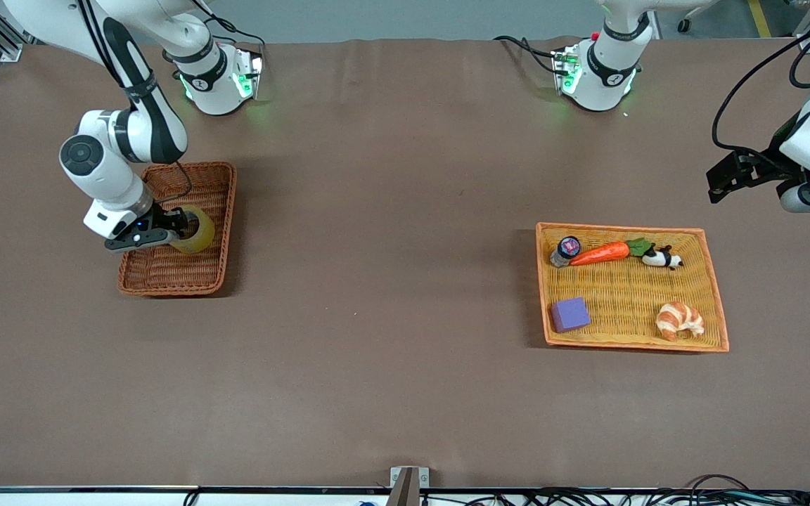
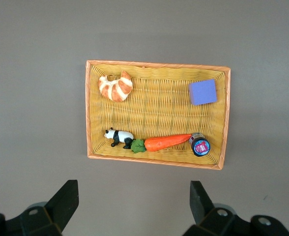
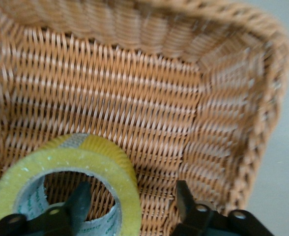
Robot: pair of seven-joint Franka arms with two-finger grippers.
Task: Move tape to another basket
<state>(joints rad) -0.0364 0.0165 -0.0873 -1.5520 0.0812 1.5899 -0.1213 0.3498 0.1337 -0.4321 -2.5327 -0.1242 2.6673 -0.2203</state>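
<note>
Tape placing in the basket

The right gripper is opening around the tape wall, one finger inside the ring, low over the basket; next it must lift away. The left gripper, spread, waits above the tray.

Brown table, cables along edge

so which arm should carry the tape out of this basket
The right arm. Its gripper already straddles the tape's wall, one finger inside the ring, in the dark basket. The left gripper hangs open by the yellow tray, away from the tape.
</note>
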